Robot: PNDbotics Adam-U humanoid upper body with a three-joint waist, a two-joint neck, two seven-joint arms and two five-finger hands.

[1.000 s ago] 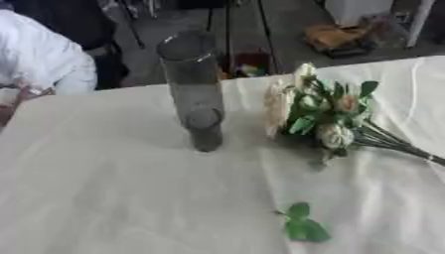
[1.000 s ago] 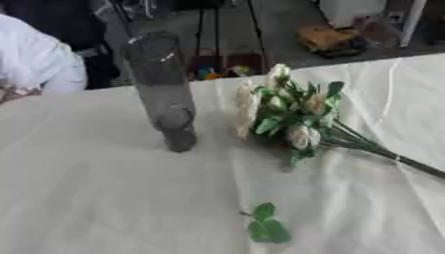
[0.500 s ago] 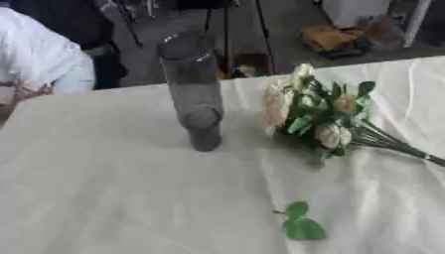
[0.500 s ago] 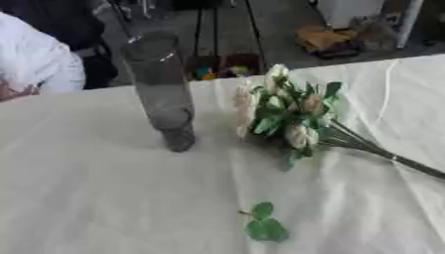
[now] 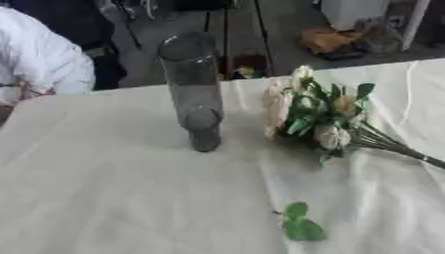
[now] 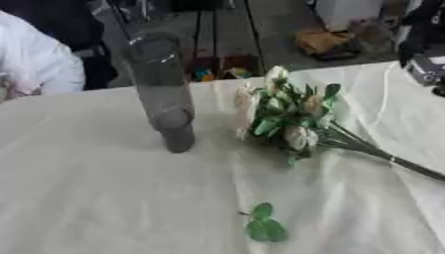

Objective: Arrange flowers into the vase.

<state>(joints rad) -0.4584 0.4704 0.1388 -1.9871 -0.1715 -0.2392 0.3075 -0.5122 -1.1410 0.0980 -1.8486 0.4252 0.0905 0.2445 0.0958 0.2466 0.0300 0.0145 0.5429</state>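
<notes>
A tall clear glass vase (image 5: 193, 89) stands upright on the white tablecloth, left of centre, with nothing in it. To its right a bunch of flowers (image 5: 317, 116) with cream blooms and green leaves lies flat on the cloth, and its stems (image 6: 408, 166) run off toward the right edge. A loose green leaf sprig (image 5: 298, 224) lies nearer me on the cloth. In the right eye view a dark shape with a grey part (image 6: 424, 64) comes in at the right edge, apparently my right arm, apart from the flowers. My left hand shows in no view.
The table's far edge (image 5: 130, 94) runs behind the vase. A person in white (image 5: 39, 64) sits at the far left. Beyond the table are chair legs and boxes on the floor.
The dark shape has come into the right eye view at the right edge. Vase, flowers and leaf lie as before.
</notes>
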